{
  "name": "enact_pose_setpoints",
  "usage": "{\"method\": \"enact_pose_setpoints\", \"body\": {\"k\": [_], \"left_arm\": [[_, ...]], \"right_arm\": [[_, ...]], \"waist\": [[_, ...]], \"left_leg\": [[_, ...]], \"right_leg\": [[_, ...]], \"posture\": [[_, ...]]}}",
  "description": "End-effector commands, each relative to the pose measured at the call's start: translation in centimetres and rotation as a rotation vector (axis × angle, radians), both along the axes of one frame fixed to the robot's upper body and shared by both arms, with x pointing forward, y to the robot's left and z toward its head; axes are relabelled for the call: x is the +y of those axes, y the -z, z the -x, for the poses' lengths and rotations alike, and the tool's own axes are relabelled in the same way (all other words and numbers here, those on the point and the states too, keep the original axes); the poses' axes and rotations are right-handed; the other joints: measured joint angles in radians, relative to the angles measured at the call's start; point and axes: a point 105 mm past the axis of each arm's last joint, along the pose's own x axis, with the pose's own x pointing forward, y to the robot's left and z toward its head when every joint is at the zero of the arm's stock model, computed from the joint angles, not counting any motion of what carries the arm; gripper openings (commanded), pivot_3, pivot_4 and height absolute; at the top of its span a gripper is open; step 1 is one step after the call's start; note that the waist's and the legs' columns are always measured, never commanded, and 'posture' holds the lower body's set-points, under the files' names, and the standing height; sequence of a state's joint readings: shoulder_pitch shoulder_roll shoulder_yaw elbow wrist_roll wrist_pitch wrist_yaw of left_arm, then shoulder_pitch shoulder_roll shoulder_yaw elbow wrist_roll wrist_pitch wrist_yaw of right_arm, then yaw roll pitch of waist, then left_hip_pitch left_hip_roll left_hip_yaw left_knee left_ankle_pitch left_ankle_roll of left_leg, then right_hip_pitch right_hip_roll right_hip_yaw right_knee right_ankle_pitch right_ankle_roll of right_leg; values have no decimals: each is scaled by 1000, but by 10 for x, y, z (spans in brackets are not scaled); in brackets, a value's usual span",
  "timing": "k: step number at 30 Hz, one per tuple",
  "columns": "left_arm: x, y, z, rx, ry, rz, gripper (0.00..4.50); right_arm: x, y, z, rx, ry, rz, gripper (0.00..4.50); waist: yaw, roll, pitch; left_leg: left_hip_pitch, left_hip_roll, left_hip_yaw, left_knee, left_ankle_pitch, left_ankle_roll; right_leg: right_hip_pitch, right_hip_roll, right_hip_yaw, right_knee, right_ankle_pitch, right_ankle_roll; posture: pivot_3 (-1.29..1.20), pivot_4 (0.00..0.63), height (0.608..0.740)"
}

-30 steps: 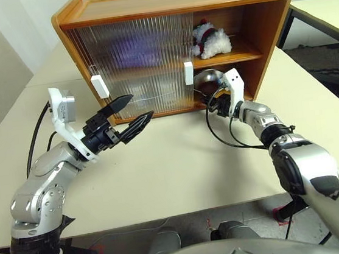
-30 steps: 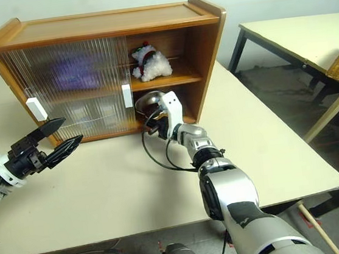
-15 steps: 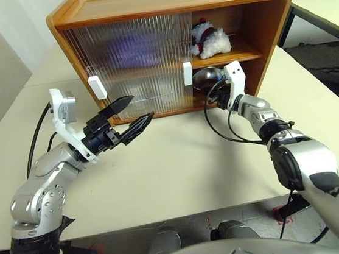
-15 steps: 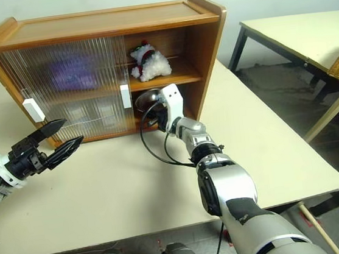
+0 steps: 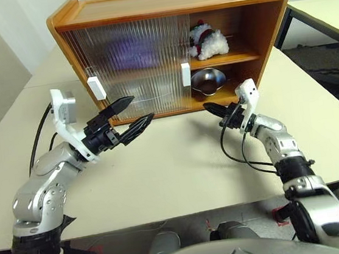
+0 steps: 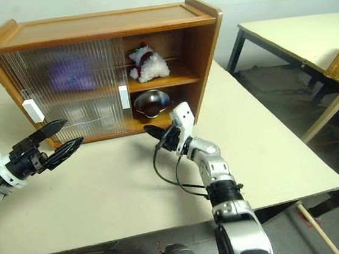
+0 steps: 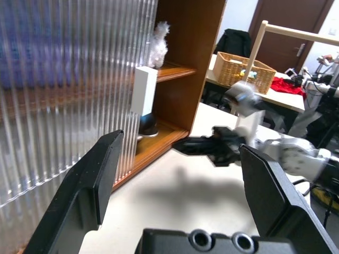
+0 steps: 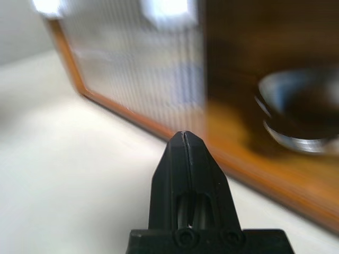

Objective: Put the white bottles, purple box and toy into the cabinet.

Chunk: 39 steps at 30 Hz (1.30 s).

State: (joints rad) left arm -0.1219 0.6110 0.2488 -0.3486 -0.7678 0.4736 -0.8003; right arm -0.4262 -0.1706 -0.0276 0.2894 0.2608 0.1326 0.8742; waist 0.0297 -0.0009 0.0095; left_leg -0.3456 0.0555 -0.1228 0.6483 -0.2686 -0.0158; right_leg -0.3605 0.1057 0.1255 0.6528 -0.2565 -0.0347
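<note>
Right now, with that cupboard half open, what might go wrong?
The toy sits near the shelf's front edge and might get knocked out. The bowl sits in the open bay, so the shut right claw just outside it might bump it. The purple box shows only as a blur behind the doors.

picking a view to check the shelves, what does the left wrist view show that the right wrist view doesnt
Left wrist view alone: the white toy on the upper shelf, the purple box blurred behind the ribbed doors, the open left gripper, and a wicker basket on a far table. Right wrist view alone: its own shut right gripper from behind. Both: the cabinet, the bowl on the lower shelf, and a white door handle.
</note>
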Motion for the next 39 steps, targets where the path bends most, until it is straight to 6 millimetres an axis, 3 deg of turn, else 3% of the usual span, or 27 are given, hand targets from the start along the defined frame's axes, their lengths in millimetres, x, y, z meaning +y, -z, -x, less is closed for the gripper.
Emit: {"method": "enact_pose_setpoints", "body": {"k": [1, 8, 11, 15, 22, 28, 32, 34, 39], "left_arm": [[-4, 3, -3, 5, 17, -15, 4500], [-5, 5, -2, 10, 23, -16, 4500], [-5, 8, 0, 18, 24, -16, 4500], [-4, 6, -2, 13, 18, -15, 4500], [0, 6, 0, 12, 4, -21, 4500], [0, 6, 1, 14, 4, -23, 4500], [1, 7, 1, 18, 10, -33, 4500], [0, 7, 1, 17, 14, -33, 4500], [-2, 6, -1, 14, 22, -32, 4500]], "right_arm": [[27, -32, 16, -43, -72, -49, 20], [79, -74, 22, -138, -106, -92, 20], [99, -82, 15, -138, -86, -108, 20], [115, -77, -1, -126, -9, -72, 20], [116, -55, -21, -100, 137, 21, 20], [105, -55, -32, -154, 263, 52, 20], [101, -62, -28, -246, 291, 67, 20], [99, -62, -27, -271, 307, 73, 20], [87, -62, -29, -301, 378, 91, 20]], "waist": [[-7, -1, 0], [-22, -2, 0], [-23, -2, 0], [-20, -6, -3], [-8, -6, -3], [-5, -6, -3], [-6, -6, -3], [-7, -6, -3], [-8, -6, -3]], "left_leg": [[1, 1, -2, 1, 0, 0], [5, 2, -8, 1, 1, 1], [3, 2, -9, -1, 1, 1], [-4, 4, -12, -5, 1, 1], [-13, 7, -11, -6, -2, -1], [-16, 8, -9, -5, -2, -1], [-14, 8, -9, -4, -1, -1], [-13, 8, -9, -4, -1, 0], [-9, 8, -10, -4, 1, 1]], "right_leg": [[1, 3, 0, 0, 1, 1], [3, 7, -1, 2, 4, 0], [0, 6, -1, 2, 3, -1], [-10, 6, -2, 2, 3, -6], [-21, 6, -3, 4, 10, -9], [-26, 6, -3, 7, 11, -7], [-26, 6, -3, 11, 11, -7], [-26, 6, -3, 12, 7, 1], [-24, 6, -3, 14, 8, 0]], "posture": [[44, 0, 740], [42, 1, 740], [46, 1, 740], [59, 0, 740], [73, 3, 740], [71, 6, 740], [63, 4, 740], [54, 2, 740], [47, 2, 740]]}}
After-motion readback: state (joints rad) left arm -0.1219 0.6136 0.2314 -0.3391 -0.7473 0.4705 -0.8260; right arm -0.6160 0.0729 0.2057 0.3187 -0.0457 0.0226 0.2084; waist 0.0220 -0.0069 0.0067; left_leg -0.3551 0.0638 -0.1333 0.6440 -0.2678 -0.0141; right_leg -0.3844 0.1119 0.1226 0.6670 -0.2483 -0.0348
